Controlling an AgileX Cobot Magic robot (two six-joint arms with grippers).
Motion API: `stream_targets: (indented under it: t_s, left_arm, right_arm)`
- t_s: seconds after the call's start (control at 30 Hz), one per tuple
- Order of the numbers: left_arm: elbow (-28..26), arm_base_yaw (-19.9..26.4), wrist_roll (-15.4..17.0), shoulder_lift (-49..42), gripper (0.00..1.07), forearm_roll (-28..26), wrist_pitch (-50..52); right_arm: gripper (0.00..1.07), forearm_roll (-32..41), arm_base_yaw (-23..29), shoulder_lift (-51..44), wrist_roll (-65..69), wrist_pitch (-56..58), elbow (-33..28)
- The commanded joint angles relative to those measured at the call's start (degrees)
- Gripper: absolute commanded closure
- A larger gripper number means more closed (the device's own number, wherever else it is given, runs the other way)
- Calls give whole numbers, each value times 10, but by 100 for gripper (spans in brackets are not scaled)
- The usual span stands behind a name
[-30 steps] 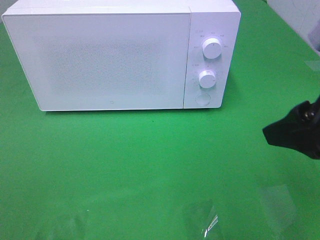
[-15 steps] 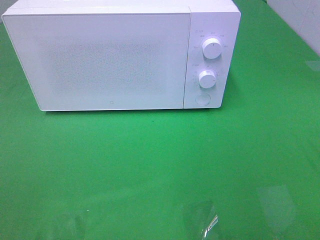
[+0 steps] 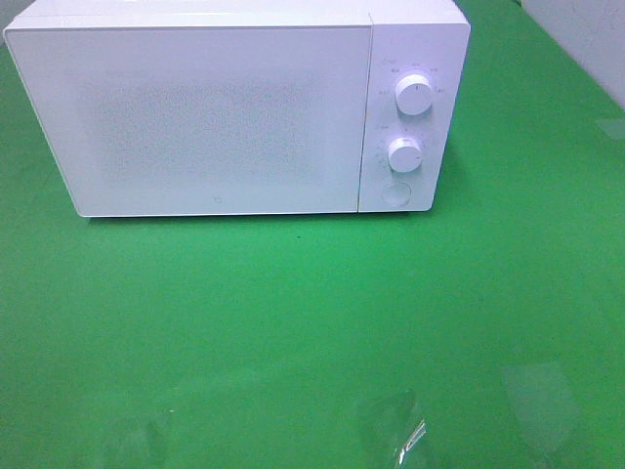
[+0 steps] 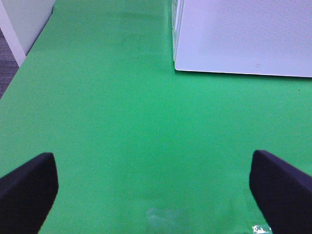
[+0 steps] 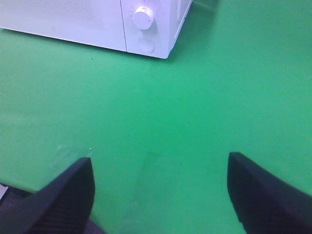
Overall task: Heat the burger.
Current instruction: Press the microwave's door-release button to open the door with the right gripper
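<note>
The burger is out of view in every frame. A white microwave (image 3: pixel 234 107) stands at the back of the green table with its door shut; it also shows in the left wrist view as microwave (image 4: pixel 243 36) and in the right wrist view as microwave (image 5: pixel 97 22). My left gripper (image 4: pixel 153 195) hovers open over bare green cloth, well short of the microwave's front left corner. My right gripper (image 5: pixel 161 195) is open too, over the cloth off the microwave's knob side. Neither holds anything. Neither arm shows in the high view.
Two white knobs (image 3: pixel 415 95) and a round button (image 3: pixel 395 192) sit on the microwave's right panel. Clear tape patches (image 3: pixel 395 430) glint on the cloth near the front edge. The table's left edge (image 4: pixel 29 53) meets a grey floor.
The right gripper, seen at the right edge of the high view a second ago, has pulled out of that view. The microwave has not moved.
</note>
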State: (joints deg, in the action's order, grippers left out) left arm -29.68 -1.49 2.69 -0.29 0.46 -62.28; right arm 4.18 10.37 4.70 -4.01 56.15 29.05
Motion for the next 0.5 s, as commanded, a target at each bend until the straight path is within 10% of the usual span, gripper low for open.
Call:
stream_targets:
  t_s: [0.03,0.5]
  left_arm:
    - [1,2,0,-9,6,-5,9]
    - [1,2,0,-9,6,-5,9]
  right_arm:
    - [34,-4,-9,-34,5,-11,-7]
    - [34,-32,-10,-65,40,-13,-9]
